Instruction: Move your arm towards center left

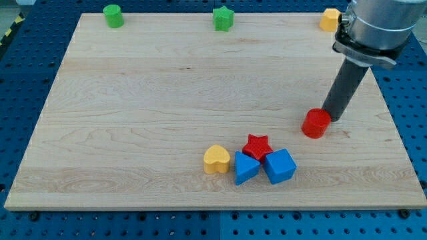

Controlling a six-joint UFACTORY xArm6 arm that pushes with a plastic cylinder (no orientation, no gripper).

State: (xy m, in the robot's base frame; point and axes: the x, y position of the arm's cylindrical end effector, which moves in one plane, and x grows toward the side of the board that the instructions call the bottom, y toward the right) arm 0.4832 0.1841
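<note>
The arm's dark rod comes down from the view's top right, and my tip (331, 119) sits on the bench (133, 133) at the view's right side, about mid-height. This tool has no jaws to open or close; it is a plain rod and grips nothing. The tip is just beside the red cylinder (315, 123), at that block's upper right edge, so close that I cannot tell whether the two touch.

Lower down and toward the view's left of the tip, near the bottom middle of the bench, four blocks huddle together: a red star (257, 145) at the top of the group, a blue cube (279, 166) just below and right of it, a blue triangular block (245, 168) below and left of it, and a yellow heart (216, 159) at the group's left end, right beside the triangular block.

Along the bench's top edge, well apart from each other, stand a green cylinder (113, 15) at the left, a green star (223, 18) near the middle, and a yellow block (329, 19) at the right, partly hidden behind the arm's grey collar (373, 30)
</note>
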